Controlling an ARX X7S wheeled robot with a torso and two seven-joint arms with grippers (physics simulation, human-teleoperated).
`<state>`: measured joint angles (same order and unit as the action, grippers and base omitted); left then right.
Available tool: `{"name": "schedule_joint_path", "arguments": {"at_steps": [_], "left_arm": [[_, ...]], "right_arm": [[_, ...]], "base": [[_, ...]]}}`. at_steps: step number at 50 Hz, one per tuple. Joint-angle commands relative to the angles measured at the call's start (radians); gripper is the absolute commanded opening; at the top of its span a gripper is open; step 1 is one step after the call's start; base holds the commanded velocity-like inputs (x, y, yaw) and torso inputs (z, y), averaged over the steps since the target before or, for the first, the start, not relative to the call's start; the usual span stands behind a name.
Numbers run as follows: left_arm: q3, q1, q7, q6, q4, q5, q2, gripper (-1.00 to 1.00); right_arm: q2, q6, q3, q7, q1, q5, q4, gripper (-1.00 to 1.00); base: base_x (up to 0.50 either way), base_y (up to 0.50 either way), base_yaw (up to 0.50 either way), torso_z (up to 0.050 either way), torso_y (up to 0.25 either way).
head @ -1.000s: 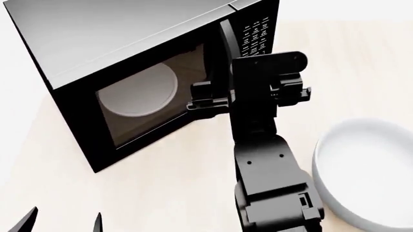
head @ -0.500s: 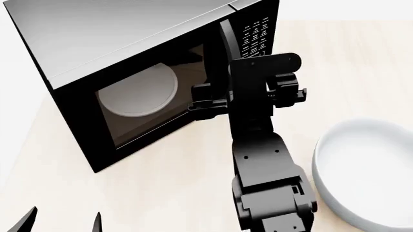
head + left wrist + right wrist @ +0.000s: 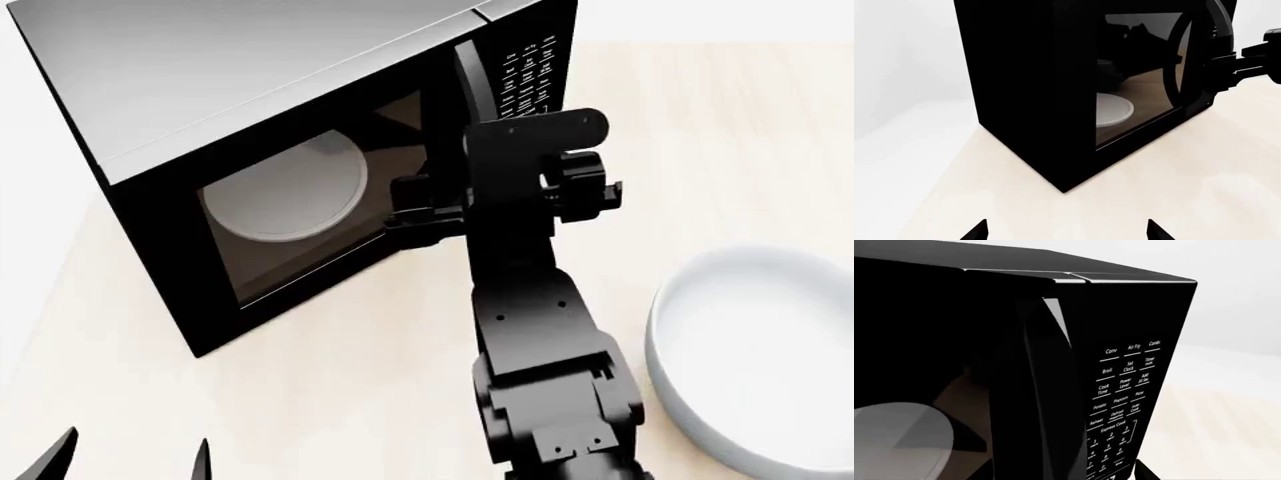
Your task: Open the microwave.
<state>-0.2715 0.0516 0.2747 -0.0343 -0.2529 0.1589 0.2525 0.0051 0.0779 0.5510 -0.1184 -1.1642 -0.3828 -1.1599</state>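
Note:
The black microwave [image 3: 267, 80] with a grey top stands at the back left of the pale table [image 3: 334, 380]. Its white turntable [image 3: 287, 190] shows through the tinted door window. My right gripper [image 3: 416, 203] is open at the door's right edge, its jaws either side of the vertical black handle [image 3: 466, 80], next to the keypad [image 3: 527, 75]. In the right wrist view the handle [image 3: 1044, 390] and the keypad [image 3: 1124, 385] fill the frame, with one fingertip [image 3: 1142, 471] beside the keypad. I cannot tell whether the door is ajar. My left gripper [image 3: 131, 458] is open and empty, low at the front left.
A large white bowl [image 3: 761, 350] sits on the table at the right, close to my right forearm. The left wrist view shows the microwave's dark side wall [image 3: 1034, 90] and the right gripper [image 3: 1247, 57] at the door.
My right arm and gripper have shifted a little to the left, toward the door. The left gripper has not moved.

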Motion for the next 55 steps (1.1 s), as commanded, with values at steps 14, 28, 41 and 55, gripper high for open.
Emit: {"name": "schedule_joint_path", "arguments": {"at_steps": [14,28,41,55], "left_arm": [[-0.01,-0.003,0.01,0.0,-0.002,0.006,0.008,1.0],[-0.019,-0.006,0.016,0.005,0.004,0.006,0.011,1.0],[-0.025,-0.004,0.02,0.004,-0.001,0.008,0.015,1.0],[-0.025,-0.006,0.026,0.002,-0.007,0.016,0.021,1.0]], "right_arm": [[0.079,-0.023,0.196,-0.09,0.035,-0.17,0.146,-1.0],[0.16,-0.087,0.204,-0.139,0.119,-0.192,0.365,-1.0],[0.228,-0.15,0.208,-0.191,0.187,-0.224,0.58,-1.0],[0.31,-0.212,0.225,-0.263,0.266,-0.244,0.842,-1.0]], "base": [[0.0,0.0,0.0,0.0,0.0],[0.0,0.0,0.0,0.0,0.0],[0.0,0.0,0.0,0.0,0.0],[0.0,0.0,0.0,0.0,0.001]]}}
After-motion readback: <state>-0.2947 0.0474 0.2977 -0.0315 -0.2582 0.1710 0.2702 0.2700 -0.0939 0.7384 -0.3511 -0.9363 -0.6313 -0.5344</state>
